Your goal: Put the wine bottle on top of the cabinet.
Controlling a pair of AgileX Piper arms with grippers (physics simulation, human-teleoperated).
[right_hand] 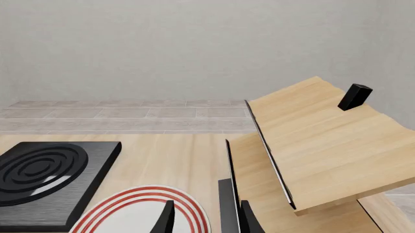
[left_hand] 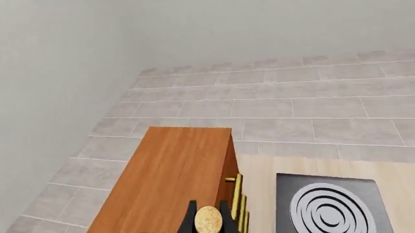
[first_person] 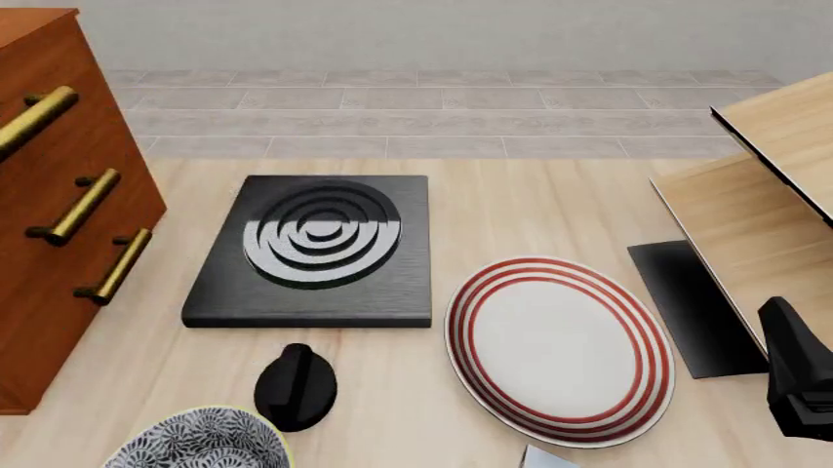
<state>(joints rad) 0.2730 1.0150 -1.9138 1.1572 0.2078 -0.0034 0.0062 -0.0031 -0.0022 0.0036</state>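
Note:
In the left wrist view only the tan cork of the wine bottle (left_hand: pixel 209 220) shows, held between the two black fingers (left_hand: pixel 189 217) of my left gripper (left_hand: pixel 207 209), which is shut on it. The bottle's body is hidden. Cork and gripper hang above the reddish-brown cabinet (left_hand: pixel 174 174), over the near end of its flat top and close to the edge with the brass handles (left_hand: pixel 237 191). The front view has the cabinet (first_person: pixel 59 214) at the far left, with neither bottle nor left arm in it. My right gripper (right_hand: pixel 206 221) is open and holds nothing, low over the table's right side.
A black hob with ring pattern (first_person: pixel 312 249) lies mid-table, with a red-striped plate (first_person: pixel 557 346) to its right. A black knob (first_person: pixel 296 387) and a patterned bowl (first_person: pixel 195 444) sit at the front left. A pale wood shelf (first_person: pixel 768 195) with a small black block (right_hand: pixel 354 96) stands on the right.

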